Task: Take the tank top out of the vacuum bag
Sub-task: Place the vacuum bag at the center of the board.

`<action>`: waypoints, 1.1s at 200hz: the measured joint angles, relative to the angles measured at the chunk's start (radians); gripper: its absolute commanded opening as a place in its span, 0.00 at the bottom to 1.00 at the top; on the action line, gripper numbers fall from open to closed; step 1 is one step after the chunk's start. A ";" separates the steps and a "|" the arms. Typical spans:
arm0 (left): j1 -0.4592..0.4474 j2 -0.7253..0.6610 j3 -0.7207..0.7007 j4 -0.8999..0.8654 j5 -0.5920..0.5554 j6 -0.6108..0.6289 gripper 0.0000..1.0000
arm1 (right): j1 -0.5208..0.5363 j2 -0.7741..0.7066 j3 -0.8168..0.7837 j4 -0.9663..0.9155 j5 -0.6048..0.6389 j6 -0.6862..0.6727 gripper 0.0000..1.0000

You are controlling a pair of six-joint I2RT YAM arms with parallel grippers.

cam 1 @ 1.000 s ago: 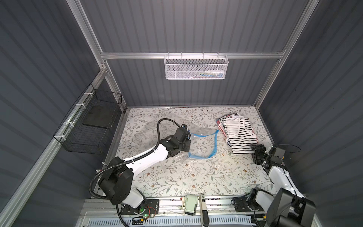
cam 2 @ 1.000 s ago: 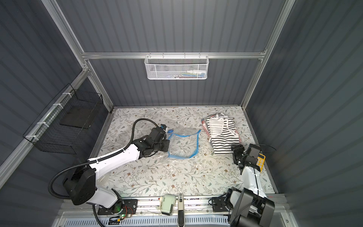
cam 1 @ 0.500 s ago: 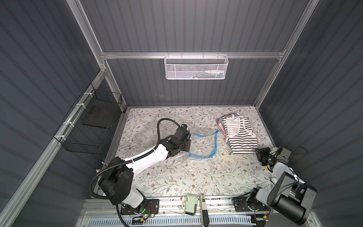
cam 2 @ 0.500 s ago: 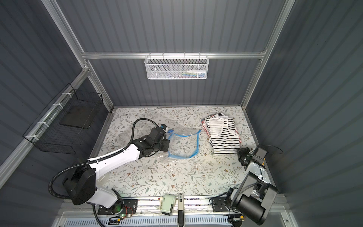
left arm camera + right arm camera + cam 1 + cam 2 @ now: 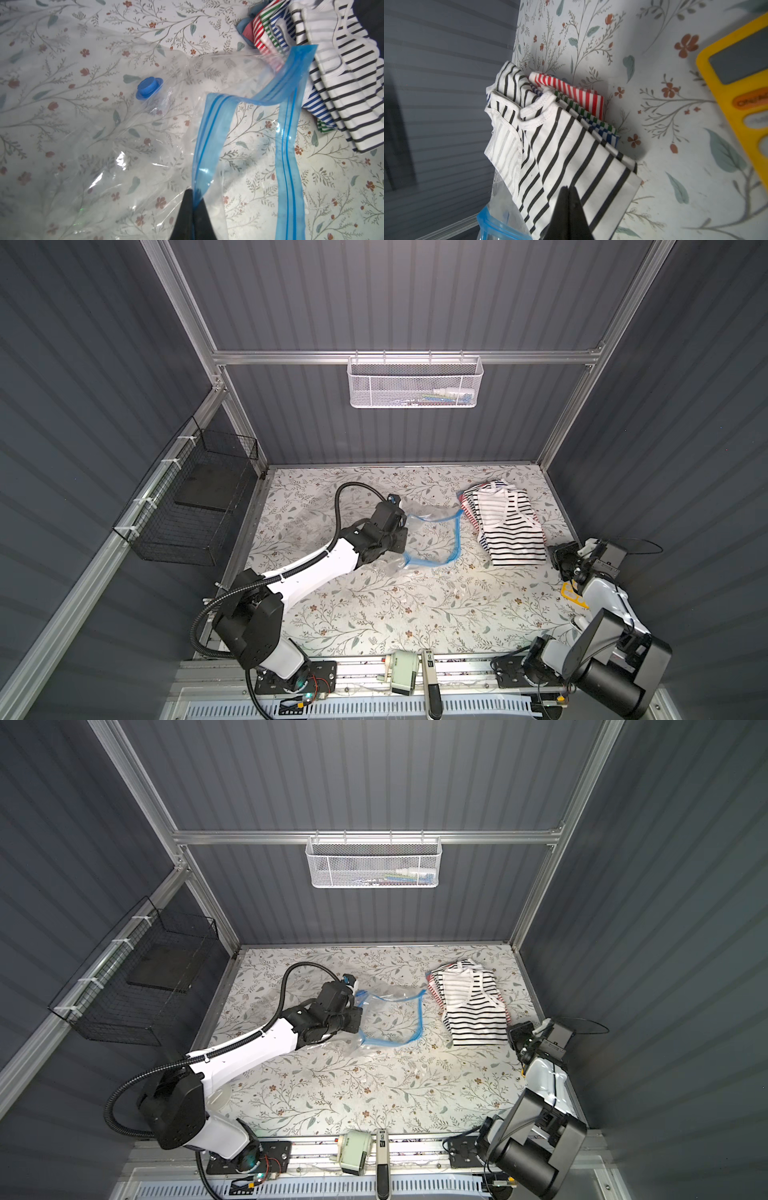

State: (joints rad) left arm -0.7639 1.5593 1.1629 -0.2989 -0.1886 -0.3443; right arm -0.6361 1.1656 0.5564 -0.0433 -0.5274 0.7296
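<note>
Lying crinkled, the vacuum bag (image 5: 104,135) (blue zip (image 5: 288,145) gaping) is pinched by the left tool (image 5: 192,192); right tool (image 5: 568,189) clenched.

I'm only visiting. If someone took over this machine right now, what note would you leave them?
Left gripper: jaws shut on the bag's zip strip; mouth open.
Right gripper: jaws shut, apparently empty, beside the tank top.
Tank top lies atop a folded stack at the table's far right, outside the bag, which looks empty.
Done: tank top out.
Left: probably release the bag and retract the arms.
</note>
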 measured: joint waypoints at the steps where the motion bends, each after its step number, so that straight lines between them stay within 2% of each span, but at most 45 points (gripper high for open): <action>1: 0.000 0.003 0.005 -0.001 -0.001 0.002 0.00 | 0.000 -0.003 0.004 -0.004 0.002 -0.005 0.00; 53: 0.000 0.104 0.126 -0.017 -0.068 0.027 0.00 | -0.001 -0.106 0.114 -0.080 0.122 -0.132 0.00; 59: 0.000 0.114 0.135 -0.020 -0.083 0.027 0.00 | -0.001 -0.112 0.114 -0.080 0.132 -0.140 0.08; 65: 0.000 0.120 0.142 -0.022 -0.098 0.027 0.00 | -0.001 -0.113 0.114 -0.083 0.137 -0.149 0.21; 68: 0.000 0.123 0.145 -0.022 -0.106 0.027 0.00 | -0.001 -0.113 0.114 -0.085 0.140 -0.151 0.25; 88: 0.002 0.146 0.164 -0.013 -0.145 0.028 0.00 | -0.001 -0.113 0.114 -0.104 0.142 -0.172 0.36; 106: 0.008 0.198 0.212 -0.011 -0.164 0.031 0.00 | -0.001 -0.137 0.113 -0.116 0.110 -0.189 0.53; 138: 0.038 0.330 0.342 0.010 -0.158 0.046 0.00 | 0.028 -0.257 0.113 -0.183 0.042 -0.198 0.64; 144: 0.041 0.355 0.372 0.010 -0.148 0.049 0.00 | 0.035 -0.284 0.113 -0.201 0.031 -0.198 0.73; 150: 0.044 0.378 0.401 0.010 -0.135 0.051 0.08 | 0.040 -0.311 0.113 -0.220 0.021 -0.196 0.83; 153: 0.045 0.388 0.415 0.010 -0.130 0.053 0.14 | 0.042 -0.327 0.111 -0.229 0.015 -0.211 0.94; 155: 0.046 0.397 0.425 0.010 -0.122 0.056 0.18 | 0.043 -0.334 0.111 -0.233 0.012 -0.204 0.98; 168: 0.050 0.438 0.480 0.011 -0.082 0.061 0.65 | 0.045 -0.392 0.105 -0.272 -0.013 -0.208 0.99; 171: 0.051 0.445 0.490 0.010 -0.075 0.061 0.73 | 0.045 -0.405 0.103 -0.280 -0.019 -0.206 0.99; 173: 0.052 0.449 0.496 0.009 -0.069 0.061 0.90 | 0.046 -0.412 0.101 -0.286 -0.023 -0.205 0.99; 176: 0.052 0.454 0.505 0.008 -0.056 0.062 0.98 | 0.047 -0.423 0.100 -0.296 -0.028 -0.206 0.99; 201: 0.051 0.432 0.508 0.008 0.029 0.077 1.00 | 0.065 -0.481 0.100 -0.362 -0.075 -0.195 0.99; 220: 0.051 0.309 0.440 0.002 0.072 0.104 1.00 | 0.097 -0.495 0.115 -0.412 -0.092 -0.195 0.99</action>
State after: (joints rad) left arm -0.7128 1.8687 1.6032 -0.2974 -0.1165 -0.2405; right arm -0.5396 0.6704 0.6716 -0.4553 -0.6193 0.5350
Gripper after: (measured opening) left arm 0.995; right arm 0.991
